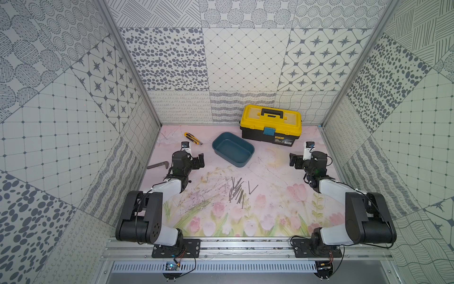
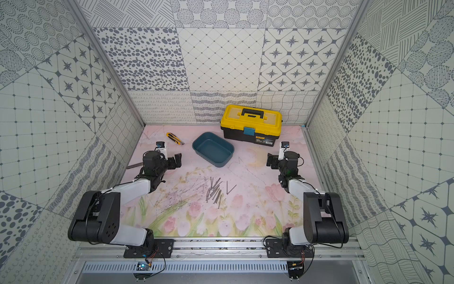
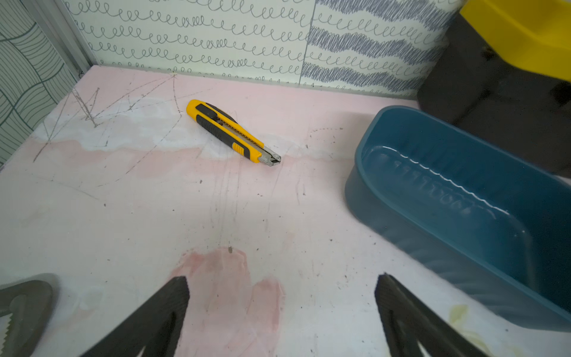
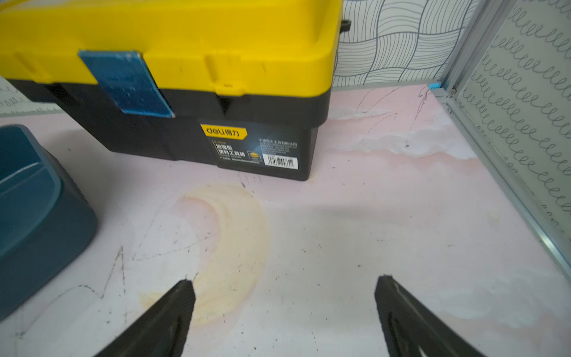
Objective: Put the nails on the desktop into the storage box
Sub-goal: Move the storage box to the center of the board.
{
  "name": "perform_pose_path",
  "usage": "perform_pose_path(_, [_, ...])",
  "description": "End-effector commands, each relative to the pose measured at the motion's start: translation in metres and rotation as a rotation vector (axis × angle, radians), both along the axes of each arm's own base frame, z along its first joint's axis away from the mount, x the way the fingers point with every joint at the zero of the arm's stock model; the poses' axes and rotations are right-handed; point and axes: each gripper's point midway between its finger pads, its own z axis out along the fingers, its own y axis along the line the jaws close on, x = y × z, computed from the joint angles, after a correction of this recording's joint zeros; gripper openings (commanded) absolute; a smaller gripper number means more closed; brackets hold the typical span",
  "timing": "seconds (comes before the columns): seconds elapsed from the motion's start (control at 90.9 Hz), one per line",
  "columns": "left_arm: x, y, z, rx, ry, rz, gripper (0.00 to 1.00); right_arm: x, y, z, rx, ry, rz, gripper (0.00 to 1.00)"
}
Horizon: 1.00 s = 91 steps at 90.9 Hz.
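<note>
left and right jaws spread wide, empty, parked either side of the blue box. nails lie heaped on the counter — nearer the arm bases. risk: thin, overlapping nails — a pinch may slip or scatter them.

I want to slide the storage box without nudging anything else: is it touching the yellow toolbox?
Apart. The right wrist view shows a strip of bare pink desktop between the storage box and the toolbox.

L-shaped bar partly behind left arm; storage box, toolbox partly outside left wrist view.
</note>
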Motion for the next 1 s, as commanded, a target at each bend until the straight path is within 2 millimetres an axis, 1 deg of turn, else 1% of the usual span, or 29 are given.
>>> perform_pose_path(0.0, [-0.053, 0.020, -0.023, -0.145, 0.354, 0.239, 1.00, -0.019, 0.005, 0.017, 0.102, 0.095, -0.026, 0.97])
perform_pose_path(0.088, [-0.073, 0.013, -0.019, -0.237, 0.466, 0.285, 1.00, -0.029, 0.004, 0.047, 0.168, 0.095, -0.084, 0.97])
perform_pose_path(0.11, [-0.078, 0.010, -0.019, -0.262, 0.487, 0.289, 0.99, -0.031, 0.005, 0.052, 0.189, 0.103, -0.090, 0.96])
perform_pose_path(0.165, [-0.087, 0.001, -0.011, -0.330, 0.497, 0.273, 1.00, -0.037, 0.010, 0.070, 0.226, 0.104, -0.085, 0.97])
perform_pose_path(0.187, [-0.094, -0.003, -0.011, -0.354, 0.520, 0.266, 0.99, -0.039, 0.013, 0.079, 0.242, 0.099, -0.081, 0.97])
perform_pose_path(0.22, [-0.101, -0.009, -0.009, -0.388, 0.538, 0.251, 1.00, -0.042, 0.019, 0.087, 0.273, 0.103, -0.057, 0.97])
perform_pose_path(0.231, [-0.103, -0.013, -0.006, -0.404, 0.538, 0.237, 1.00, -0.042, 0.021, 0.092, 0.284, 0.101, -0.049, 0.97])
perform_pose_path(0.275, [-0.108, -0.022, 0.001, -0.447, 0.541, 0.196, 0.99, -0.047, 0.032, 0.099, 0.327, 0.140, -0.016, 0.97])
perform_pose_path(0.297, [-0.111, -0.028, 0.005, -0.472, 0.539, 0.174, 0.99, -0.048, 0.037, 0.107, 0.343, 0.151, 0.002, 0.97])
perform_pose_path(0.363, [-0.119, -0.037, 0.019, -0.522, 0.522, 0.133, 1.00, -0.050, 0.061, 0.119, 0.376, 0.218, 0.066, 0.97])
perform_pose_path(0.385, [-0.121, -0.039, 0.024, -0.533, 0.510, 0.118, 0.99, -0.051, 0.065, 0.119, 0.375, 0.248, 0.065, 0.97])
perform_pose_path(0.44, [-0.127, -0.047, 0.039, -0.557, 0.478, 0.065, 0.99, -0.055, 0.085, 0.118, 0.363, 0.334, 0.085, 0.97])
perform_pose_path(0.473, [-0.130, -0.052, 0.048, -0.574, 0.456, 0.032, 0.99, -0.058, 0.096, 0.113, 0.362, 0.406, 0.099, 0.97])
perform_pose_path(0.506, [-0.133, -0.056, 0.056, -0.590, 0.435, -0.002, 0.99, -0.061, 0.108, 0.119, 0.360, 0.439, 0.127, 0.96])
perform_pose_path(0.55, [-0.137, -0.062, 0.063, -0.607, 0.419, -0.037, 1.00, -0.063, 0.120, 0.120, 0.347, 0.474, 0.135, 0.97])
perform_pose_path(0.638, [-0.145, -0.071, 0.070, -0.646, 0.419, -0.078, 1.00, -0.065, 0.129, 0.132, 0.339, 0.441, 0.076, 0.97])
perform_pose_path(0.704, [-0.149, -0.080, 0.073, -0.676, 0.426, -0.120, 1.00, -0.064, 0.134, 0.141, 0.420, 0.419, 0.030, 0.97])
perform_pose_path(0.759, [-0.154, -0.089, 0.076, -0.699, 0.435, -0.170, 1.00, -0.062, 0.146, 0.142, 0.490, 0.447, 0.055, 0.97])
perform_pose_path(0.814, [-0.157, -0.094, 0.080, -0.705, 0.428, -0.205, 1.00, -0.062, 0.161, 0.139, 0.541, 0.516, 0.090, 0.97])
perform_pose_path(0.913, [-0.164, -0.099, 0.081, -0.705, 0.432, -0.241, 0.99, -0.061, 0.183, 0.122, 0.616, 0.673, 0.091, 0.97])
perform_pose_path(0.99, [-0.168, -0.103, 0.078, -0.713, 0.445, -0.258, 1.00, -0.060, 0.198, 0.112, 0.641, 0.748, 0.089, 0.97])
